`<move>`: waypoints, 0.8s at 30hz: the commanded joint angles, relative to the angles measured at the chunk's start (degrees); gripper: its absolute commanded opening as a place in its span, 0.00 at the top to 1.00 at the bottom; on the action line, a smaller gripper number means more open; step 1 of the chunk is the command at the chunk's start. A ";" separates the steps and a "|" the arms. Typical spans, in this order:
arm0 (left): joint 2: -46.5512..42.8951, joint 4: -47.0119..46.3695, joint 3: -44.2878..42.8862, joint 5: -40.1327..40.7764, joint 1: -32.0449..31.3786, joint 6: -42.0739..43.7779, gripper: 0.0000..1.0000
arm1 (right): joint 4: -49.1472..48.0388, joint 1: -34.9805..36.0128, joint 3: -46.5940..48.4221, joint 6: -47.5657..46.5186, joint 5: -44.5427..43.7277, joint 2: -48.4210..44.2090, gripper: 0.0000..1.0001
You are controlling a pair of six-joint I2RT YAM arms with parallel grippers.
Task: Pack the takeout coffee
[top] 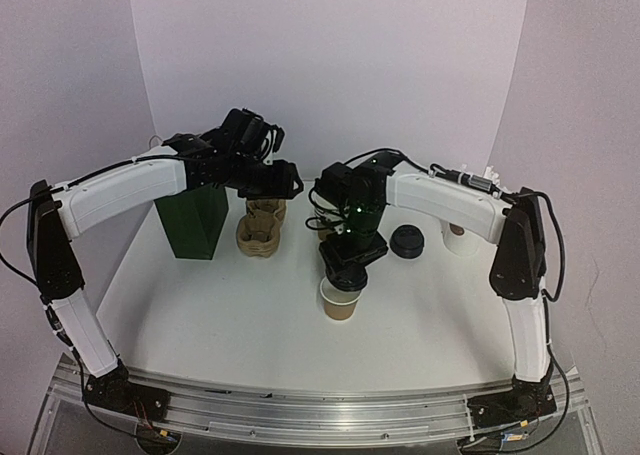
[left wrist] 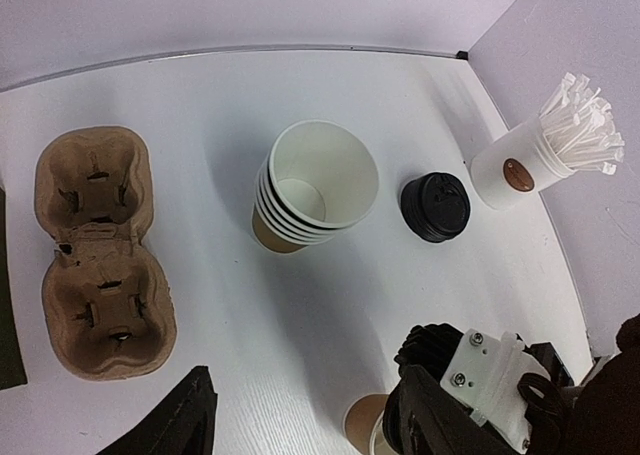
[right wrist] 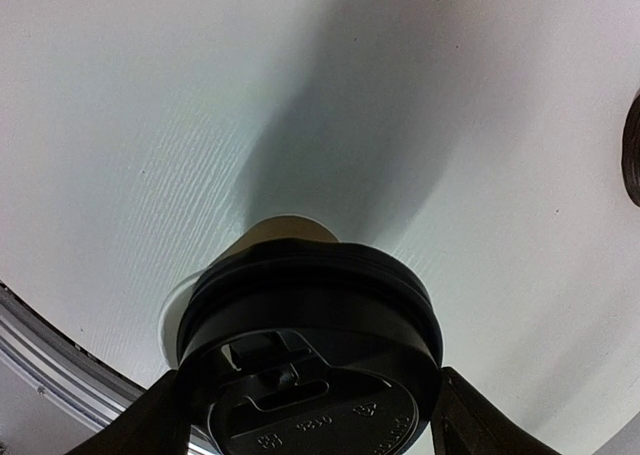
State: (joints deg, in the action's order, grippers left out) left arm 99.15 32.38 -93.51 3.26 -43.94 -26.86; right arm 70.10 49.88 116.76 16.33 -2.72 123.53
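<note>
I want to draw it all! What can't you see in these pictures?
Inside the cup: right wrist view, the black lid covers it.
Lid in top view: the right end effector hides part of it.
Left end effector, all but the fingertips: left wrist view's bottom edge cuts it off.

The counter (top: 230,315) is plain white. The coffee cup (top: 340,307) is brown kraft paper with a white rim; the lid (right wrist: 310,345) is glossy black. The carrier (left wrist: 100,250) is mottled tan pulp. The stacked cups (left wrist: 315,190) are brown outside and white inside. The box (top: 192,223) is dark green.
</note>
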 commanded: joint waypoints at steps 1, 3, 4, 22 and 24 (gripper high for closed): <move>-2.62 -1.71 0.43 1.30 -0.18 -0.10 0.38 | 0.48 0.63 2.16 -0.65 1.72 1.03 0.22; -2.57 -1.71 0.50 1.38 -0.18 -0.12 0.38 | 0.48 0.78 2.13 -0.85 2.02 1.10 0.22; -2.55 -1.73 0.47 1.39 -0.17 -0.12 0.38 | 0.48 0.85 2.04 -0.93 2.18 1.10 0.22; -2.12 -2.41 0.52 1.23 -0.18 -0.45 0.38 | 0.48 1.97 2.08 -1.22 1.94 1.62 0.22; -2.12 -2.41 0.52 1.23 -0.18 -0.47 0.38 | 0.48 2.03 1.92 -1.22 1.62 1.55 0.21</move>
State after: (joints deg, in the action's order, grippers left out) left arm 99.13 32.21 -92.95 3.31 -43.94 -27.09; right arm 70.06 51.48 116.90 15.51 -1.41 124.57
